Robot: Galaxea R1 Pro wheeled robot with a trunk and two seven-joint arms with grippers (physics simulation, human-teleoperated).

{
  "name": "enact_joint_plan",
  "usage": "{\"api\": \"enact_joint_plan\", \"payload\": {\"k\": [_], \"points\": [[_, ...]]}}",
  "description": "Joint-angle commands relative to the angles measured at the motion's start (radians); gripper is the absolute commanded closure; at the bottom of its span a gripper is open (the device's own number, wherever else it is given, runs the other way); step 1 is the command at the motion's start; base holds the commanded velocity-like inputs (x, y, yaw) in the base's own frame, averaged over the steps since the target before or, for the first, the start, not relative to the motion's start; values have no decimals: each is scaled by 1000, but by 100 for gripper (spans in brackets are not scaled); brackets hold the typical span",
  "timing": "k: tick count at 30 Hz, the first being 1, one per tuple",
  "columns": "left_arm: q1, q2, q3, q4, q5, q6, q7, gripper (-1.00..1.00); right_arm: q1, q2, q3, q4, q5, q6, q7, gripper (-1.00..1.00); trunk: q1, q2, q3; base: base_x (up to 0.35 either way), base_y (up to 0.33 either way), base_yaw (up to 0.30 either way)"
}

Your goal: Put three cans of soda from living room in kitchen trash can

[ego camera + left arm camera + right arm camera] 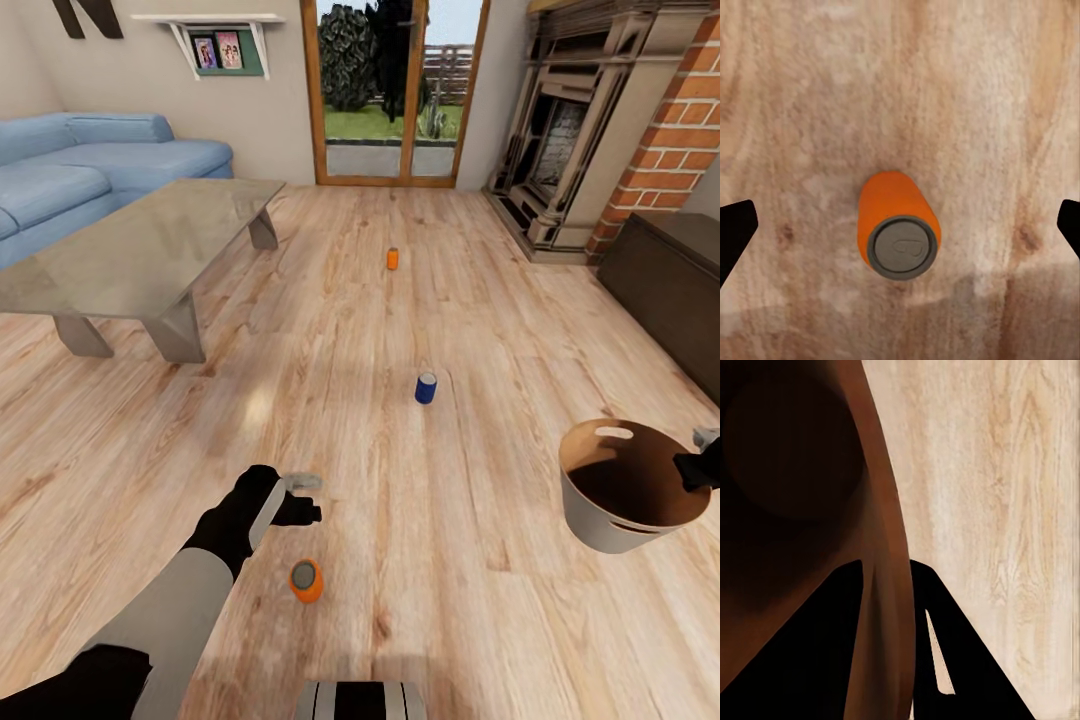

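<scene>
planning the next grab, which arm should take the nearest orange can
Left. Its open gripper hovers right over the nearest orange can, while the right gripper is clamped on the trash can's rim.

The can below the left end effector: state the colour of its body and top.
Orange body, silver-grey top on the can; the left wrist view shows it best.

No readable text, label, brand or number shows on anything here

soda cans (306,581) – 3 (two orange, one blue) | trash can (600,520) – 1 | sofa (90,165) – 1 | table (130,255) – 1
</scene>
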Motion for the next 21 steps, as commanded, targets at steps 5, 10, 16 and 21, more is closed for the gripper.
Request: {"api": "enact_joint_plan", "payload": {"k": [5, 10, 16, 21], "points": [[0, -1, 0, -1, 1, 1, 1, -100, 0, 0, -1, 0, -5, 1, 1, 100, 0, 0, 0, 12, 6, 0], [0, -1, 0, -1, 1, 1, 0, -100, 1, -1, 0, -1, -5, 1, 0, 100, 1, -1, -12, 2, 1, 0], [0, -1, 0, 0, 0, 1, 1, -100, 1, -1, 0, 0, -5, 1, 0, 100, 4, -2, -35, 0, 0, 0], [0, -1, 0, 0, 0, 1, 1, -100, 1, 0, 0, 0, -5, 1, 0, 100, 6, -3, -54, 0, 0, 0]]}}
